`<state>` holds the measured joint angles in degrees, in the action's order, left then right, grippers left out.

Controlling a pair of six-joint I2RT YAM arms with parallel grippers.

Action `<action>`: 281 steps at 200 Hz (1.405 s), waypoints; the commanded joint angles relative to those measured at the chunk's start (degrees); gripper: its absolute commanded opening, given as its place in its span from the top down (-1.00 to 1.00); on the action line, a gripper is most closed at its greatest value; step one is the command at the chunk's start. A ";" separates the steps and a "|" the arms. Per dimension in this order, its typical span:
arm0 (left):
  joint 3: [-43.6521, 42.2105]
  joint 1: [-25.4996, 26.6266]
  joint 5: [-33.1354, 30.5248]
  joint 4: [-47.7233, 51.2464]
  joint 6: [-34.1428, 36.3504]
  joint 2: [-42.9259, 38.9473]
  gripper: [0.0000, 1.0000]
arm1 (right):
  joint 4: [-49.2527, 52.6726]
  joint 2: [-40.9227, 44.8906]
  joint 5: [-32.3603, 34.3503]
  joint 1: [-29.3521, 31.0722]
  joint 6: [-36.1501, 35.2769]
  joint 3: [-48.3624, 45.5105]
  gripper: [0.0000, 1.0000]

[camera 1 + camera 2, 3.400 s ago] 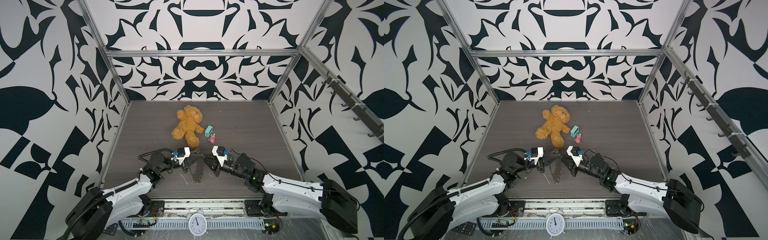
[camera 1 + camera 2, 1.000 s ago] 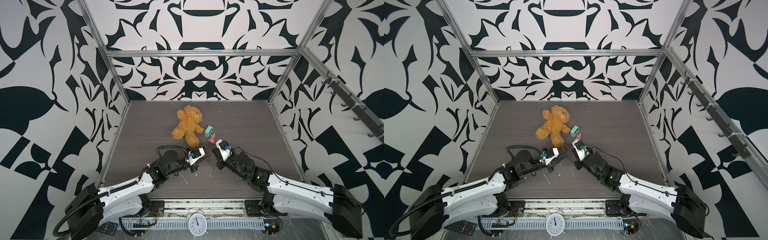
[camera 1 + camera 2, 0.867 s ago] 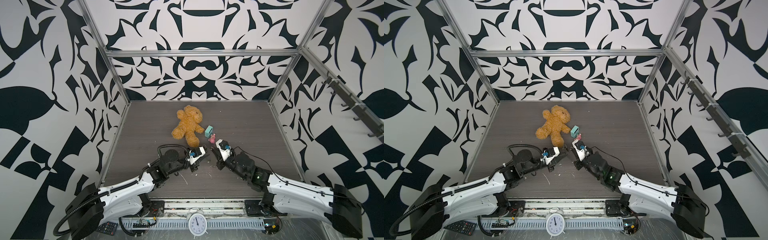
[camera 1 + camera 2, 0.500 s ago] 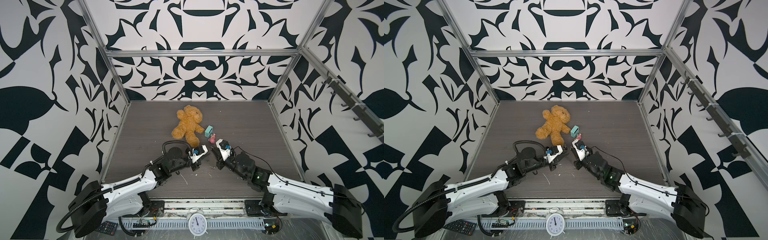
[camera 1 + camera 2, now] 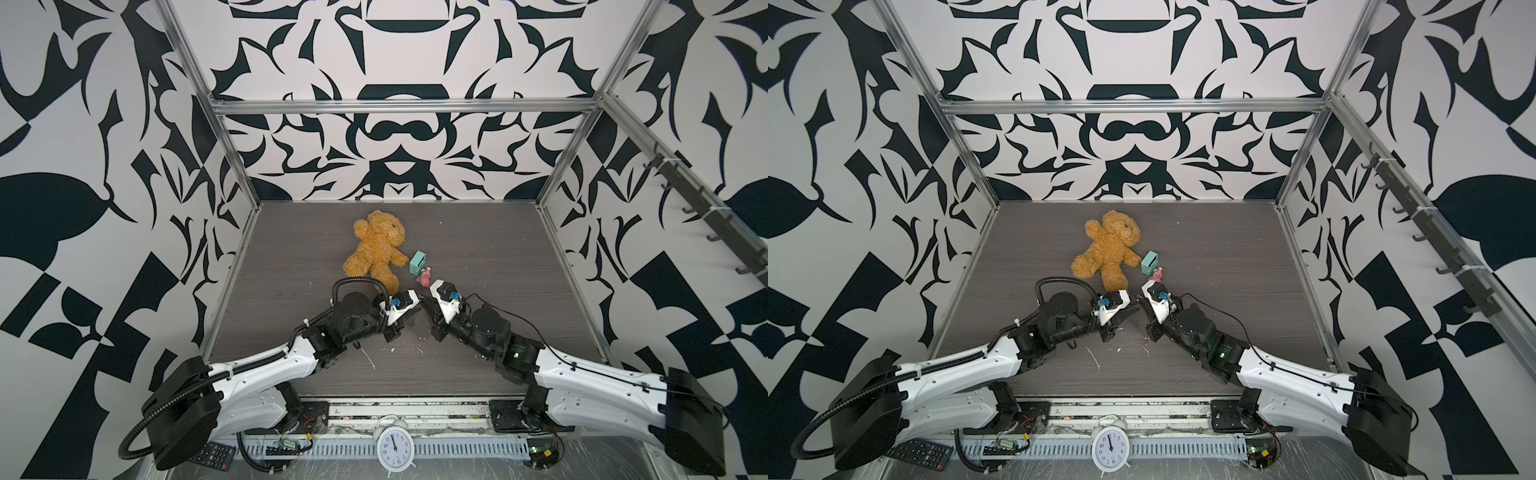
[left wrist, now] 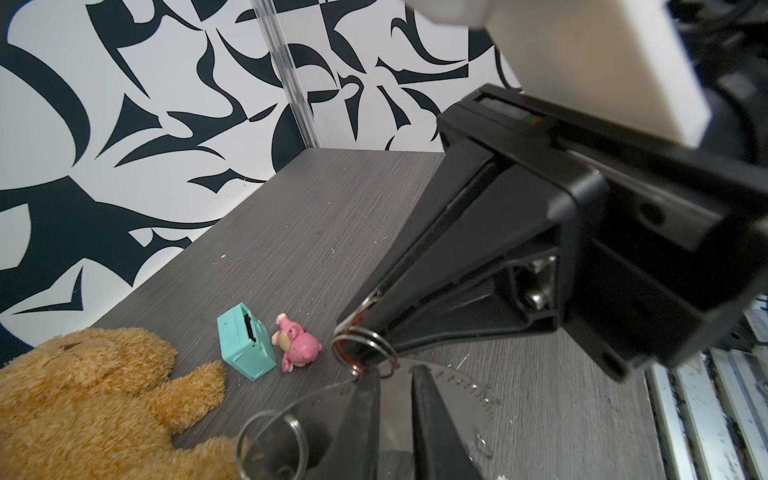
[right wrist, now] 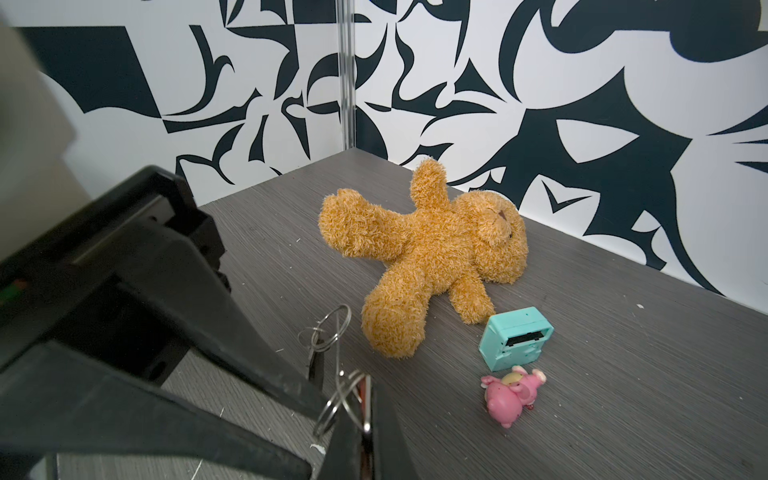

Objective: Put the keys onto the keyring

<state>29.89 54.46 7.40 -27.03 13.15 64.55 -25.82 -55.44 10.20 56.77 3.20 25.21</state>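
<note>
In both top views my two grippers meet tip to tip just in front of the teddy bear. My right gripper (image 7: pixel 365 386) (image 5: pixel 423 298) is shut on a silver keyring (image 6: pixel 337 353). A sliver of the red tag shows between its jaws. My left gripper (image 6: pixel 395 372) (image 5: pixel 1136 307) is slightly open at the grey dotted-edged strap (image 6: pixel 461 388), its tips just below the held ring. A second silver ring (image 6: pixel 296 426) hangs off the strap. In the right wrist view a dark oblong piece (image 7: pixel 316 365), seemingly the black fob, hangs under that ring.
A tan teddy bear (image 5: pixel 376 249) lies just behind the grippers. A teal box (image 5: pixel 417 262) and a pink figure (image 5: pixel 424 277) sit beside it, close to the right gripper. An alarm clock (image 5: pixel 392 440) and a remote control (image 5: pixel 212 455) are on the front ledge.
Both grippers have shifted a little in front of the bear. Over the last second the left gripper crept right, up to the right gripper's tip. The right arm moved only slightly.
</note>
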 commanded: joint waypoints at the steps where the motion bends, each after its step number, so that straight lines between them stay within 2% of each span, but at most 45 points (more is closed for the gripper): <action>1: 1.84 0.48 -0.19 0.36 0.28 0.51 0.63 | -5.80 0.17 -2.76 0.88 -0.17 0.71 1.00; 48: 0.88 0.50 -2.10 -0.55 -0.05 -1.00 0.61 | -5.88 -0.90 -1.65 1.50 -0.61 1.02 1.00; 115: 0.68 0.56 -1.67 -1.17 -0.40 -0.97 0.54 | -5.86 -1.03 -1.06 2.00 -0.62 1.22 1.00; 176: -0.26 0.56 -6.36 -1.43 -1.89 -2.89 0.52 | -5.59 -1.77 0.00 2.77 -1.05 1.61 1.00; 228: 0.08 0.56 -7.94 -0.83 -2.23 -2.68 0.51 | -5.51 -2.33 0.29 3.83 -1.81 2.05 1.00; 242: 0.04 0.56 -8.65 -0.62 -2.34 -2.85 0.56 | -5.51 -2.37 2.04 4.02 -1.90 2.06 1.00; 281: -0.42 0.56 -9.59 -0.69 -2.42 -3.85 0.92 | -5.46 -2.24 4.01 4.07 -1.72 2.03 1.00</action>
<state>29.71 55.40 0.73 -25.41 11.40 62.37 -28.80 -58.22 14.63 59.72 1.72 25.23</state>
